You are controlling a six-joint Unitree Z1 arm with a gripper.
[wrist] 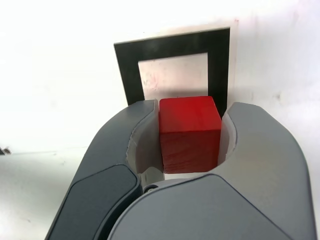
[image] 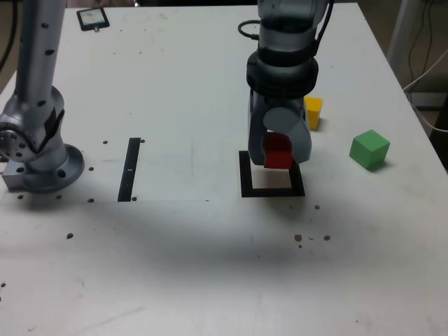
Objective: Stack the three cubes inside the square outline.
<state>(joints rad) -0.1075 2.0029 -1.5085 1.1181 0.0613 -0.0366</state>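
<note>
My gripper (image: 278, 155) is shut on the red cube (image: 278, 152), holding it a little above the black square outline (image: 271, 191). In the wrist view the red cube (wrist: 190, 132) sits clamped between both grey fingers (wrist: 125, 145), with the square outline (wrist: 170, 50) and its pale centre just beyond it. The yellow cube (image: 313, 112) rests on the table behind the gripper, partly hidden by the arm. Further toward the exterior view's right sits the green cube (image: 369, 149), apart from everything else.
A thin black strip (image: 129, 169) lies on the white table toward the exterior view's left. The arm's grey base (image: 38, 150) stands at the far left. A small dark device (image: 92, 18) lies at the back left. The table's right edge runs past the green cube.
</note>
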